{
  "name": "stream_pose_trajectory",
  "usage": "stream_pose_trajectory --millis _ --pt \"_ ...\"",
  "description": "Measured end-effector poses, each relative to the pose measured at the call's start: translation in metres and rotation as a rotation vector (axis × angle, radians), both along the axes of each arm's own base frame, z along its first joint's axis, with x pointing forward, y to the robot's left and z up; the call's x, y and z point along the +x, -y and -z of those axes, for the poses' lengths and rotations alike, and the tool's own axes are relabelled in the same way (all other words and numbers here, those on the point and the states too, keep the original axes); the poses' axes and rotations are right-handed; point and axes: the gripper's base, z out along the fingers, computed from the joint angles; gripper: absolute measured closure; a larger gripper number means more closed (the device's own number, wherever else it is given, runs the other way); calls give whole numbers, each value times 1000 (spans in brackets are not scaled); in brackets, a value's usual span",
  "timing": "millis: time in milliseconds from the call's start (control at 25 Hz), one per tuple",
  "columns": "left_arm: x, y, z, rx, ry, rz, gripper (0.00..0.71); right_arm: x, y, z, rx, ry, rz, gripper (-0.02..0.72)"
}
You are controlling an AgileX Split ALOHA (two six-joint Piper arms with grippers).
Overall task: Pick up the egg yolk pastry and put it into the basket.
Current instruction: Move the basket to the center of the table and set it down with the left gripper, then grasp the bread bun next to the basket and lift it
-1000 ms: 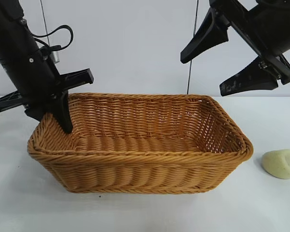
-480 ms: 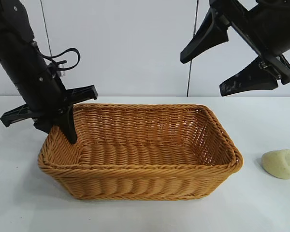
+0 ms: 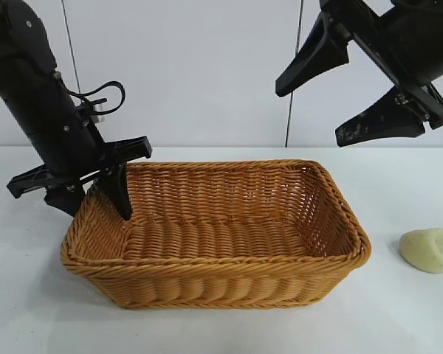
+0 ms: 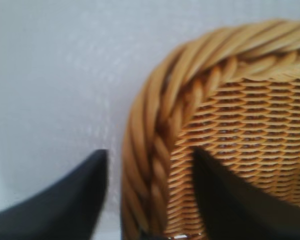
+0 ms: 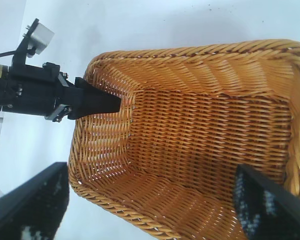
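The egg yolk pastry, a pale yellow lump, lies on the white table to the right of the basket, apart from it. The golden-brown wicker basket sits in the middle and holds nothing. My left gripper is open and straddles the basket's left rim, one finger inside and one outside. Its inner finger also shows in the right wrist view. My right gripper is open and empty, high above the basket's right part, looking down into the basket.
The white table runs round the basket on all sides, with a pale wall behind. A cable loop hangs off the left arm.
The left gripper has moved right with the rim between its fingers, and the basket has been lowered onto the table and turned squarer. The right arm and the pastry have not moved.
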Motion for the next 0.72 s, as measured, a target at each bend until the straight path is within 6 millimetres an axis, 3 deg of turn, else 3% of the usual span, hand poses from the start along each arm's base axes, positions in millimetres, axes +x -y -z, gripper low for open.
stream_pose_trajectory --millis 80,200,520,720 --pt "-2 0 -1 0 -14 6 131 0 0 0 0 0 0 66" --pt "-5 0 -13 -7 -14 15 105 0 0 0 0 0 0 66" --pt "-12 -7 -90 14 163 69 98 0 0 0 0 0 0 66" --pt "-4 -22 -119 134 204 91 98 0 0 0 0 0 0 66"
